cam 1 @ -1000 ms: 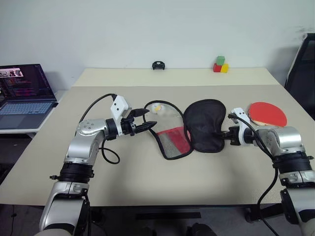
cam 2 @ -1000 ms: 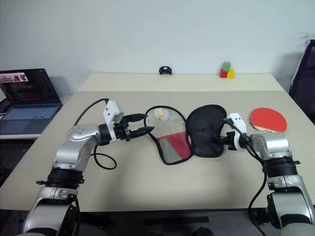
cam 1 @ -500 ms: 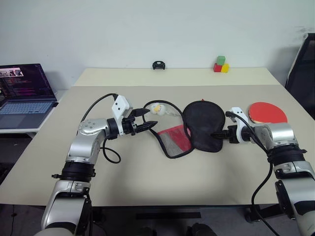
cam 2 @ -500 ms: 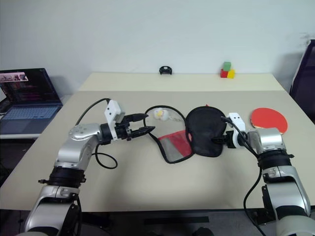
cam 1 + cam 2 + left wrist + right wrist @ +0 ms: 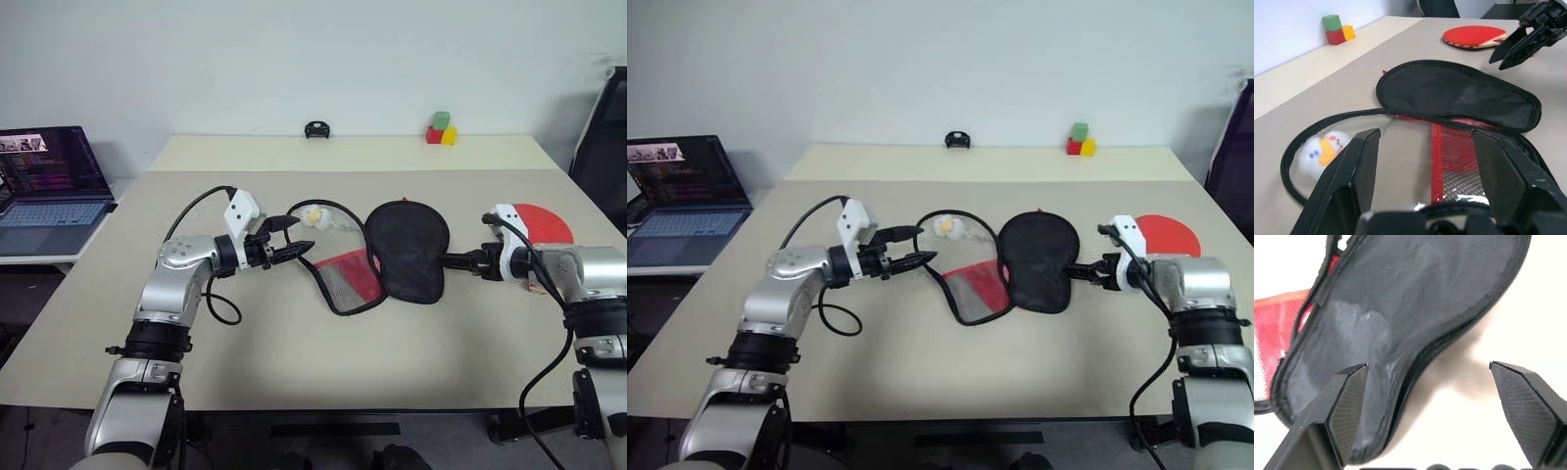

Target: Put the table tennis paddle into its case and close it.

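Right gripper (image 5: 460,260) is shown with its fingers spread wide and nothing between them, just beside the right-hand edge of the case's black flap; in the right wrist view one finger (image 5: 1347,401) overlaps that zipper edge while the other stands over bare table, and contact cannot be judged. Left gripper (image 5: 295,238) is held level above the table (image 5: 294,352), its fingers parted and empty, their tips near the left rim of the case. The case (image 5: 407,250) is seen lying unzipped at mid-table: the black half is turned up on the right, the red mesh half (image 5: 348,277) is spread to its left, and the black zipper edge is looped out toward the far side. A small white toy with yellow marks (image 5: 313,216) is seen inside that loop. The table tennis paddle (image 5: 549,223) is laid flat, red face up, near the table's right edge, outside the case and partly hidden behind the right wrist. Coloured blocks (image 5: 439,128) and a small black object (image 5: 315,129) are placed at the far edge; a laptop (image 5: 49,191) is set on the left.
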